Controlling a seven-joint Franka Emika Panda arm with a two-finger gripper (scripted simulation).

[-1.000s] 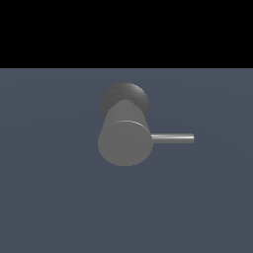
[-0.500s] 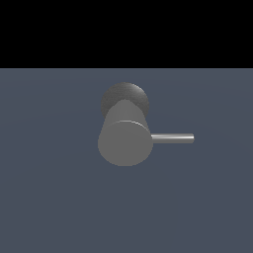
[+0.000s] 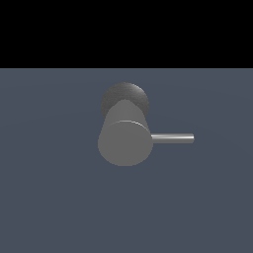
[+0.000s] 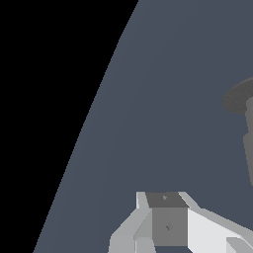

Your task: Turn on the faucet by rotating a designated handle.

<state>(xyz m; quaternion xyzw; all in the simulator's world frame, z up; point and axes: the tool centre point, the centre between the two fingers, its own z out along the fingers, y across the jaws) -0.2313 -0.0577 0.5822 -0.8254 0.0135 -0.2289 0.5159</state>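
Note:
The faucet point(image 3: 123, 141) stands in the middle of the exterior view, a matte grey cylinder with its flat round face toward the camera and a darker dome point(image 3: 124, 98) behind it. The handle point(image 3: 172, 139), a thin grey rod, sticks out level from the cylinder toward the exterior view's right. No gripper shows in the exterior view. In the wrist view only part of my gripper point(image 4: 167, 212) shows: white housing and a grey pad, over the floor and apart from the faucet point(image 4: 241, 99), which is cut off by the frame edge. Its jaws are mostly out of frame.
A flat blue-grey floor point(image 3: 59, 197) surrounds the faucet. Beyond its far edge point(image 3: 126, 68) everything is black. The wrist view shows the same floor point(image 4: 163, 108) and black beyond it.

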